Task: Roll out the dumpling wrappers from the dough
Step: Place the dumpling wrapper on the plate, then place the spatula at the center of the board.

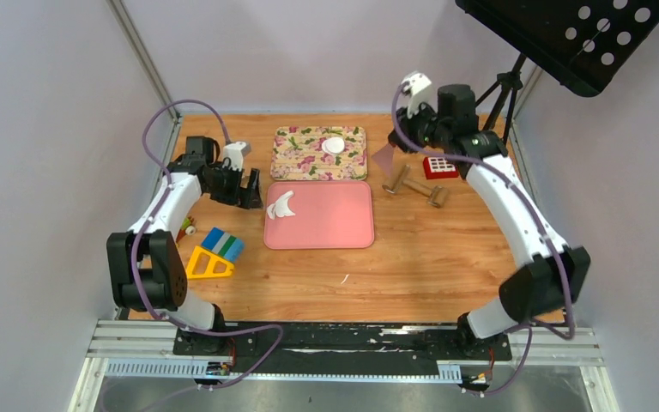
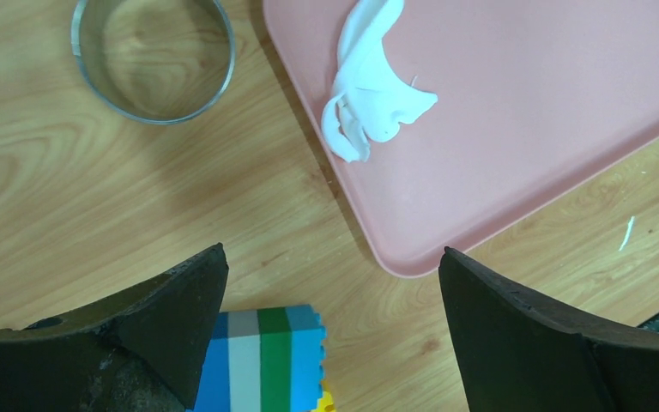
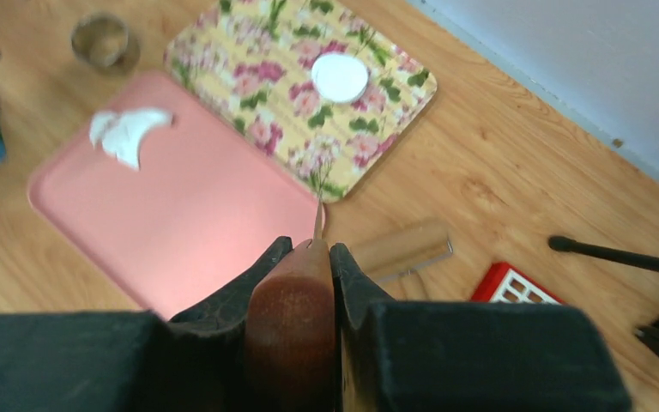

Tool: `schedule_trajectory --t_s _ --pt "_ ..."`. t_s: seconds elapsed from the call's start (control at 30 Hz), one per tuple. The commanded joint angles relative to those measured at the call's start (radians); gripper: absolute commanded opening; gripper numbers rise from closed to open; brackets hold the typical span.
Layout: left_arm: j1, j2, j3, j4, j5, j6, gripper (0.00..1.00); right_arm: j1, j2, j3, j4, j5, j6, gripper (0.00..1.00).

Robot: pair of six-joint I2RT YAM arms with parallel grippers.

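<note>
Left gripper (image 2: pixel 333 251) released, right gripper (image 3: pixel 311 246) clenched on brown scraper (image 3: pixel 292 326), ring cutter (image 2: pixel 159 116) seen from wrist views only.

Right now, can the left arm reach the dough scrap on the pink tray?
Probably yes. The left gripper is open, the dough lies at the tray edge nearest it, and nothing stands between.

White arms (image 1: pixel 506 202) with black joints, black claws (image 2: pixel 333 251), looping purple cables (image 1: pixel 145 133)

Overhead, wrist-cams downward; shared pink tray (image 1: pixel 326 225), possibly cutter (image 3: pixel 101 39)
</note>
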Motion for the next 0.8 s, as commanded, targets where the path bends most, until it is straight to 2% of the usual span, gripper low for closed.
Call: schedule_trajectory --t_s 0.0,0.17,0.33,0.43,0.57,0.67,0.77 --pt "0.005 -0.116 0.045 -0.064 -0.083 0.080 1.00 0.147 -0.202 -0.131 -0.202 0.343 -0.270 0.00" --pt "0.006 -0.283 -0.039 -0.008 -0.184 0.095 1.00 0.293 -0.386 -0.298 -0.278 0.684 -0.321 0.00" --pt "0.005 -0.380 -0.097 0.012 -0.177 0.097 1.00 0.307 -0.498 -0.415 -0.344 0.667 -0.336 0.00" --pt "0.005 -0.406 -0.134 0.030 -0.125 0.093 1.00 0.223 -0.570 -0.464 -0.280 0.453 -0.197 0.00" --pt "0.006 -0.406 -0.137 0.024 -0.133 0.091 1.00 -0.020 -0.607 -0.591 -0.079 0.177 0.023 0.00" --pt "0.005 -0.403 -0.142 0.025 -0.123 0.088 1.00 -0.224 -0.568 -0.673 0.034 -0.034 0.203 0.00" --pt "0.004 -0.400 -0.152 0.033 -0.116 0.090 1.00 -0.400 -0.481 -0.708 0.075 -0.280 0.333 0.00"
